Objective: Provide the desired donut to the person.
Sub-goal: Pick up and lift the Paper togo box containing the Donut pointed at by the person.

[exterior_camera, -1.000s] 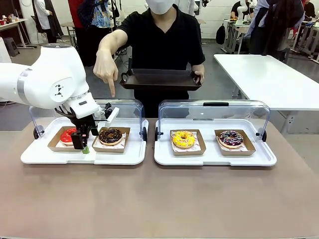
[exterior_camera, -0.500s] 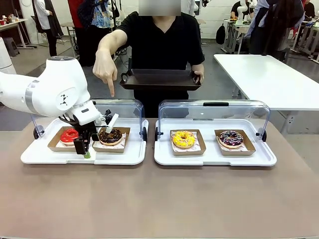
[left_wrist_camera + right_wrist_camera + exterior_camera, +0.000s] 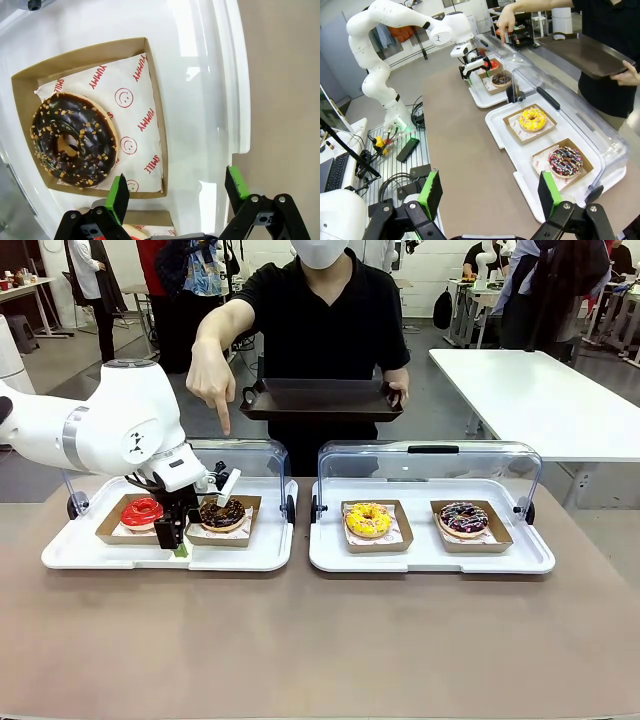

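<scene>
- The step in hand looks like the approach to the chosen donut. The person [image 3: 320,320] stands at the far side of the tabletop [image 3: 320,640] with one hand [image 3: 212,390] pointing a finger downward above the left white tray [image 3: 60,555].
- The finger lines up best with the chocolate donut [image 3: 74,140], so I judge that to be the desired one. It sits on printed paper in its cardboard box [image 3: 155,125], on the left white tray just beside the red donut [image 3: 141,511].
- The left end effector [image 3: 177,191] hangs low over that tray, released and empty. In the left wrist view one green pad is at the near edge of the box and the other is out over the tray's rim. The donut lies ahead of the jaws and off to one side, not between them.
- The right end effector [image 3: 487,192] is also released and holds nothing, well apart from the trays.
- The yellow donut [image 3: 368,519] and the sprinkled donut [image 3: 464,517] rest untouched on the other tray.
- The next move calls for shifting the left jaws toward the box until they straddle it or one wall, then clenching gently.
- After that comes lifting it level and carrying it to the dark tray [image 3: 320,400] that the person holds out.
</scene>
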`<state>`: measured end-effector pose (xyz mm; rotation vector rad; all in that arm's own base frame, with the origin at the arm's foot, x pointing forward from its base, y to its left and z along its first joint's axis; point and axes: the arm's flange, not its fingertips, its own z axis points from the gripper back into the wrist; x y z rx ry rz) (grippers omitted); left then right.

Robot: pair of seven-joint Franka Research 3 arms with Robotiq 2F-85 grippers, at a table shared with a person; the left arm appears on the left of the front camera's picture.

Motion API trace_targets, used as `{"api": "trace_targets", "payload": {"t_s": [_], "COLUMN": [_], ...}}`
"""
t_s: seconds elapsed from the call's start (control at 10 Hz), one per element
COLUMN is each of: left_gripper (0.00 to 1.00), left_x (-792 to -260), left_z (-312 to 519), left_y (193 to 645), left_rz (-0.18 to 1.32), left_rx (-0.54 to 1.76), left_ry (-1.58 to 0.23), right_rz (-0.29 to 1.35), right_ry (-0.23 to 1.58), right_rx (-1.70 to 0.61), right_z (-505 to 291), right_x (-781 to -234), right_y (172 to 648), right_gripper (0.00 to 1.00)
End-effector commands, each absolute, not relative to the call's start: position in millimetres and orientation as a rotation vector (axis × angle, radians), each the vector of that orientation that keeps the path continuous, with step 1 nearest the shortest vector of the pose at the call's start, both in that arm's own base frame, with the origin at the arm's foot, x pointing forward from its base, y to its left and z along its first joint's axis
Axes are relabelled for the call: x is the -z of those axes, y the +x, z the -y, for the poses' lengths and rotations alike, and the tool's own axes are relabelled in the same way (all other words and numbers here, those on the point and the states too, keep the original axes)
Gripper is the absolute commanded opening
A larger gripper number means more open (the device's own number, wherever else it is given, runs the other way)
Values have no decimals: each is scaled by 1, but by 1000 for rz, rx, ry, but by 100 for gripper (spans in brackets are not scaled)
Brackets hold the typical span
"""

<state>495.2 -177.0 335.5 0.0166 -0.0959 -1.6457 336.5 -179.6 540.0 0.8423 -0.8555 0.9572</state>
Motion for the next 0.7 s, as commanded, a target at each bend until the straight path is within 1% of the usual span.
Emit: {"api": "trace_targets", "payload": {"t_s": [0.0,0.6], "left_gripper": [100,100], "left_x": [-333,-326], "left_z": [178,182], "left_y": [501,504], "left_rz": [117,103], "left_rx": [1646,1638], "left_ry": [-4,-16], "right_rz": [863,863], "right_ry": [857,857], "right_rx": [-954,-954], "right_z": [180,180], "right_x": [-540,-540], "right_y": [337,337], "right_gripper": [100,100]}}
